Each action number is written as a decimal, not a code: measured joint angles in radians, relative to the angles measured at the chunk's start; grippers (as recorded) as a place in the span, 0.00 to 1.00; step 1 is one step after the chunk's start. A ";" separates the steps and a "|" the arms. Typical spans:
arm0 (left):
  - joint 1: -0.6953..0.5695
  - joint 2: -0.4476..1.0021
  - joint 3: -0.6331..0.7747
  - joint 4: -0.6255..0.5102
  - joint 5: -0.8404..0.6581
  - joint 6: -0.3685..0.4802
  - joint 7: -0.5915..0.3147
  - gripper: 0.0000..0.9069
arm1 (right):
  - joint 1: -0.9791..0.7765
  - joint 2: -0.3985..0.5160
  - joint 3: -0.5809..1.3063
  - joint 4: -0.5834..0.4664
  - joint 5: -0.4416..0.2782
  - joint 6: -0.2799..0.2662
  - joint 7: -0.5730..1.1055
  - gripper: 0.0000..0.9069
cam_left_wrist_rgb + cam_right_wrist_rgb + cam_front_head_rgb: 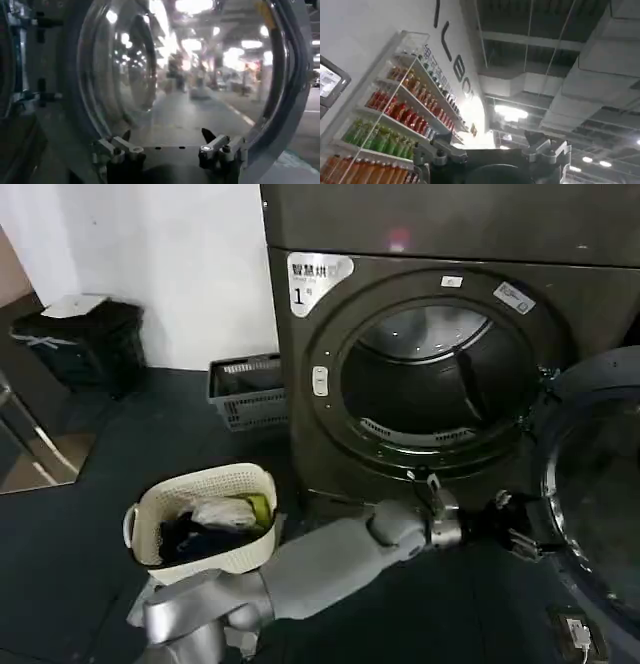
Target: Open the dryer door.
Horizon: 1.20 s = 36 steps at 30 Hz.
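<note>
On the right of the scene, the dryer door (pixel 600 484) is seen swung wide open, its broad rim and dark glass hanging off the right side of the dryer (pixel 420 334). The round drum opening (pixel 435 374) is fully exposed, and the white corner label marked "1" (pixel 315 281) is seen at the machine's upper left.

The left arm (pixel 330 559) is stretched across the near floor from left to right, and the left gripper (pixel 525 534) is placed right at the inner edge of the door, low down. In the left wrist view the left gripper (pixel 167 145) is seen with its fingers (pixel 217 142) spread wide, nothing held between them, and the curved glass of the door (pixel 190 75) directly ahead, full of ceiling-light reflections. Contact between fingertips and door cannot be judged.

The right gripper (pixel 492 152) is pointed upward in its own wrist view, its fingers (pixel 547 150) spread apart and empty, with shelves of coloured bottles (pixel 395 115) and a ceiling beyond.

On the floor to the left, a cream laundry basket (pixel 205 524) filled with clothes is set near the robot, and a grey crate (pixel 248 392) is tucked beside the dryer's left side, farther back.
</note>
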 joint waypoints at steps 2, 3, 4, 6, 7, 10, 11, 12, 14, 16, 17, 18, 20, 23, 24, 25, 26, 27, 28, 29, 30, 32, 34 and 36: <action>0.001 0.000 0.000 0.000 0.000 -0.003 -0.001 1.00 | -0.002 0.000 0.002 0.000 0.001 0.001 -0.001 1.00; 0.001 0.000 0.000 0.000 -0.001 -0.006 0.000 1.00 | -0.002 0.000 0.003 0.000 0.001 0.001 -0.001 1.00; 0.001 0.000 0.000 0.000 -0.002 -0.008 0.000 1.00 | -0.003 0.001 0.003 0.001 0.002 0.002 -0.002 1.00; 0.003 0.000 -0.001 -0.005 -0.005 -0.016 0.003 1.00 | -0.003 0.001 0.001 0.001 0.002 0.005 -0.002 1.00; 0.005 0.000 -0.001 -0.010 -0.008 -0.022 0.005 1.00 | -0.003 0.001 0.000 0.001 0.002 0.005 -0.002 1.00; 0.008 0.000 -0.001 -0.027 -0.016 -0.045 0.001 1.00 | -0.001 0.004 -0.005 0.001 0.002 0.009 -0.005 1.00; 0.009 0.000 -0.001 -0.033 -0.021 -0.057 -0.008 1.00 | 0.000 0.004 -0.006 0.001 0.002 0.011 -0.006 1.00; 0.009 0.000 0.000 -0.038 -0.026 -0.081 -0.017 1.00 | 0.000 0.004 -0.006 0.001 0.003 0.012 -0.007 1.00; 0.013 0.000 0.002 -0.047 -0.030 -0.134 -0.034 1.00 | 0.000 0.004 -0.007 0.001 0.003 0.015 -0.010 1.00; 0.019 0.000 0.002 -0.057 -0.035 -0.189 -0.049 1.00 | 0.001 0.004 -0.008 0.001 0.003 0.016 -0.011 1.00; 0.023 0.000 0.002 -0.062 -0.035 -0.215 -0.052 1.00 | 0.002 0.004 -0.010 0.001 0.003 0.017 -0.013 1.00; 0.024 0.000 0.002 -0.065 -0.034 -0.242 -0.061 1.00 | 0.003 0.005 -0.012 0.001 0.002 0.018 -0.014 1.00; 0.032 0.000 -0.001 -0.069 -0.034 -0.301 -0.077 1.00 | 0.005 0.006 -0.016 0.003 0.002 0.023 -0.014 1.00; 0.039 0.000 -0.012 -0.075 -0.033 -0.377 -0.088 1.00 | 0.006 0.006 -0.020 0.007 0.002 0.024 -0.015 1.00; 0.040 0.000 -0.016 -0.078 -0.033 -0.394 -0.089 1.00 | 0.006 0.006 -0.020 0.007 0.002 0.024 -0.015 1.00; 0.041 0.000 -0.020 -0.081 -0.033 -0.410 -0.090 1.00 | 0.006 0.006 -0.021 0.007 0.002 0.025 -0.015 1.00; 0.043 0.000 -0.024 -0.088 -0.032 -0.425 -0.093 1.00 | 0.005 0.005 -0.021 0.007 0.002 0.025 -0.015 1.00; 0.044 0.000 -0.028 -0.094 -0.031 -0.435 -0.093 1.00 | 0.005 0.004 -0.021 0.007 0.002 0.026 -0.016 1.00; 0.045 0.000 -0.032 -0.099 -0.032 -0.445 -0.093 1.00 | 0.005 0.003 -0.021 0.007 0.002 0.026 -0.016 1.00; 0.045 0.000 -0.038 -0.108 -0.033 -0.453 -0.093 1.00 | 0.006 0.002 -0.022 0.007 0.002 0.027 -0.016 1.00; 0.048 0.006 -0.043 -0.118 -0.033 -0.458 -0.093 1.00 | 0.007 0.001 -0.022 0.006 0.001 0.027 -0.016 1.00; 0.049 0.038 -0.050 -0.137 -0.036 -0.466 -0.092 1.00 | 0.009 0.001 -0.023 0.004 0.001 0.028 -0.016 1.00; 0.050 0.075 -0.058 -0.157 -0.037 -0.473 -0.093 1.00 | 0.013 -0.001 -0.026 0.002 0.000 0.030 -0.017 1.00; 0.052 0.110 -0.064 -0.182 -0.037 -0.482 -0.095 1.00 | 0.017 -0.004 -0.030 0.000 -0.002 0.032 -0.017 1.00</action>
